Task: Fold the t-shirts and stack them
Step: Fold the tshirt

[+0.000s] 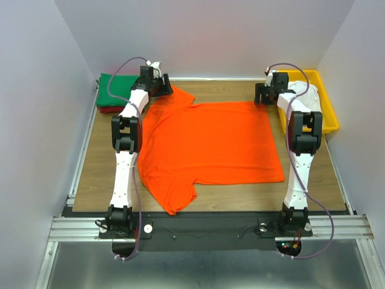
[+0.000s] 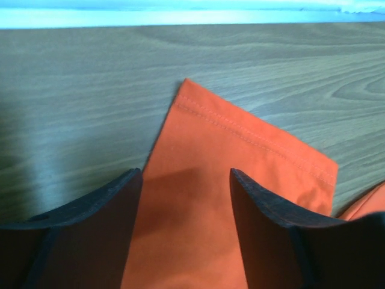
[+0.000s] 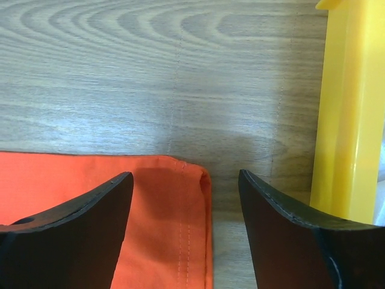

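The green cloth t-shirt (image 1: 114, 84) and dark red cloth t-shirt (image 1: 107, 109) look folded and stacked at far left. The bright orange cloth t-shirt (image 1: 210, 144) lies unfolded mid-table. The white cloth t-shirt (image 1: 304, 96) waits in the yellow plastic tray (image 1: 328, 114). The left gripper (image 2: 185, 174) and right gripper (image 3: 185, 177) hover with jaws apart, holding nothing.

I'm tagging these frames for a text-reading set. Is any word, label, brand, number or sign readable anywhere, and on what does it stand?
None: no text can be read in any view.
The bright orange cloth t-shirt shows only plain fabric and stitched hems.
The yellow plastic tray and the wooden table carry no print or sticker that shows.
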Robot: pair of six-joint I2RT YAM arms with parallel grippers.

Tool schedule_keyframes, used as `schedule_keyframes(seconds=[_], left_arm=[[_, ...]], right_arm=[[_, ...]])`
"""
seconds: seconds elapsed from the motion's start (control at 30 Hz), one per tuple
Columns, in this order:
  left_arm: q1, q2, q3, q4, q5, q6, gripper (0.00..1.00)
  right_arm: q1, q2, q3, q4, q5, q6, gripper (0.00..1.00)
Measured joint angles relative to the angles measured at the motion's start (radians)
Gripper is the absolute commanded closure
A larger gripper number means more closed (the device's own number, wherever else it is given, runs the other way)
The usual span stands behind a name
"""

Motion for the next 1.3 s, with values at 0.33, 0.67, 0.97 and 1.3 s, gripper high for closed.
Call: schedule_keyframes(seconds=[0.33,0.67,0.97,1.3], left_arm=[[-0.013,0.002,-0.010,0.006,-0.078,-0.055,0.40],[-0.038,0.002,-0.020,0.000,-0.162,-0.059,0.78],[-0.051,0.002,-0.023,-0.008,-0.198,-0.058,1.00],[-0.052,0.002,-0.023,-0.007,-0.200,-0.058,1.00]], right_arm=[[0.002,0.019,0.032,0.001,-0.001,0.035,0.20],[0.001,0.028,0.032,0.004,-0.013,0.075,0.19],[0.001,0.032,0.042,0.003,-0.026,0.101,0.22],[-0.001,0.042,0.049,0.007,-0.044,0.101,0.38]])
